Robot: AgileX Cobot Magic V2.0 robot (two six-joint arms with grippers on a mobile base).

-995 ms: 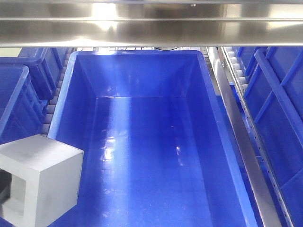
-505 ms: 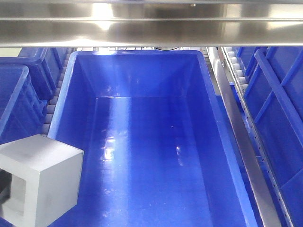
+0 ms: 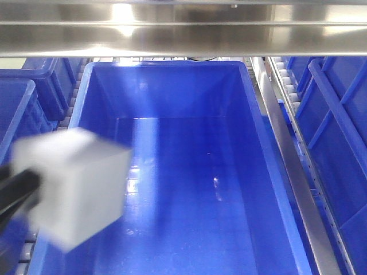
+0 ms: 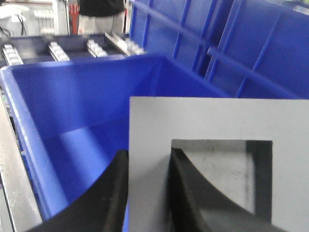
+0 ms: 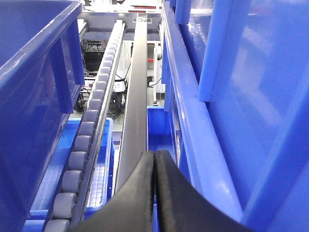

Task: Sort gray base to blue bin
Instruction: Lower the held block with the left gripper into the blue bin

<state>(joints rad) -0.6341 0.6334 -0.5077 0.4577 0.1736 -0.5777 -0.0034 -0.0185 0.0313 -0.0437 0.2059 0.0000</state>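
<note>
Front view: you've got the gray base (image 3: 71, 186) motion-blurred at the left, up over the left rim of the blue bin (image 3: 261, 172), part of it hanging above the bin's floor. A dark finger (image 3: 17, 192) of the left gripper (image 3: 11, 197) reaches in from the left edge and meets the block's left face. Bin interior is glossy w/ light streaks. A steel crossbar (image 3: 183, 37) runs across the top, more blue crates (image 3: 338, 143) sit to the right and left, and roller tracks (image 3: 284, 80) run btwn them.

Left wrist view: you're looking at the base (image 4: 217, 159) close up, recessed window face toward the cam. The left gripper (image 4: 147, 193) is clamped on the block's wall: one black finger (image 4: 108, 198) on the outer side, the other inside the window. The bin (image 4: 72, 111) lies below and behind the block.

Right wrist view: your right gripper (image 5: 154, 193) has both fingers pressed together w/ nothing btwn them, pointing along a dark rail (image 5: 135, 96). A roller track (image 5: 91, 125) runs on its left, blue crate walls (image 5: 231, 96) on both sides. No base in this view.
</note>
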